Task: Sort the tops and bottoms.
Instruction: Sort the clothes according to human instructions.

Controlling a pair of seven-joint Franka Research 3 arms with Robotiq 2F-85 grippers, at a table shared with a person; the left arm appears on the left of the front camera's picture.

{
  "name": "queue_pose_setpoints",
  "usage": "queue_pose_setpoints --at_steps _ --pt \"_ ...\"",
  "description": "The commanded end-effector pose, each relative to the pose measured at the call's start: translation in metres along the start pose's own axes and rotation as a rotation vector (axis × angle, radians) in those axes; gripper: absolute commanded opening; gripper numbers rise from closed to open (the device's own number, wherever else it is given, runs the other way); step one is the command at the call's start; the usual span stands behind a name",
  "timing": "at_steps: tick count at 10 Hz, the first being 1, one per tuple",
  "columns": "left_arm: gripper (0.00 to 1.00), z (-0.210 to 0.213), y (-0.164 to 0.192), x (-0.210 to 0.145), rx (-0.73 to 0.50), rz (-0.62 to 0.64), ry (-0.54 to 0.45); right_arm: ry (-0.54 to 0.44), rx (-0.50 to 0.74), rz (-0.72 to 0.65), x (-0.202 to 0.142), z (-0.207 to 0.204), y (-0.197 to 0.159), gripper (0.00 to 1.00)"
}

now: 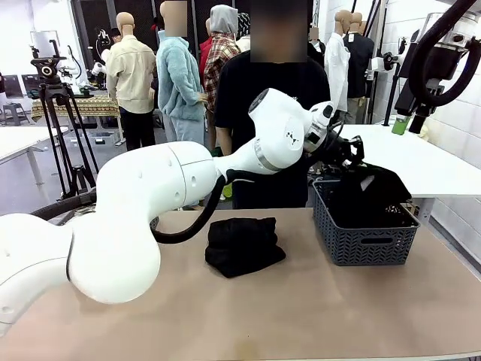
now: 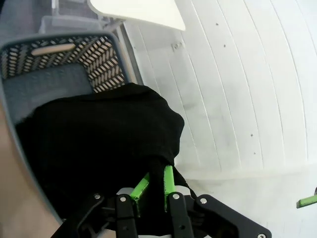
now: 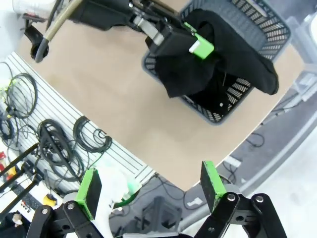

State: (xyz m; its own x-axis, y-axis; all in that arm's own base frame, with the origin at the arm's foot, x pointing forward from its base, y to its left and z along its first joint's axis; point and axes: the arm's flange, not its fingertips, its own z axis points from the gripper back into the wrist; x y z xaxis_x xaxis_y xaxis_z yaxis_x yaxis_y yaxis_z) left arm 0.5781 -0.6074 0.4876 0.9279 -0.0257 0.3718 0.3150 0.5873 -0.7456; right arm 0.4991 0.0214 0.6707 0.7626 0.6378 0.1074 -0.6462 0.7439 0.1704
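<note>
While the left jaws pinch it, a plain black cloth garment drapes over the dark grey lattice basket, right of frame.
A second black garment, folded, lies centre frame on the tan worktop, left of the basket; the right jaws stand spread wide.

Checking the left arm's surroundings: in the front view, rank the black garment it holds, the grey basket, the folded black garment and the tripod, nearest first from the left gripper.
From the left gripper:
1. held black garment, pinched in its grip
2. grey basket, just below, table's right
3. folded black garment, mid-table, leftward
4. tripod, far left background
</note>
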Motion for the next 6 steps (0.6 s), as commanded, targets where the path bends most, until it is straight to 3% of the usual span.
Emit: queue_pose_setpoints --at_steps 1,6 --pt "0.0 -0.034 -0.026 0.051 0.048 0.003 -0.059 0.009 0.0 -0.004 -0.002 0.0 0.001 1.0" --pt "0.0 -0.044 -0.014 0.062 0.135 -0.045 -0.096 0.009 0.0 -0.004 -0.002 0.0 0.001 1.0"
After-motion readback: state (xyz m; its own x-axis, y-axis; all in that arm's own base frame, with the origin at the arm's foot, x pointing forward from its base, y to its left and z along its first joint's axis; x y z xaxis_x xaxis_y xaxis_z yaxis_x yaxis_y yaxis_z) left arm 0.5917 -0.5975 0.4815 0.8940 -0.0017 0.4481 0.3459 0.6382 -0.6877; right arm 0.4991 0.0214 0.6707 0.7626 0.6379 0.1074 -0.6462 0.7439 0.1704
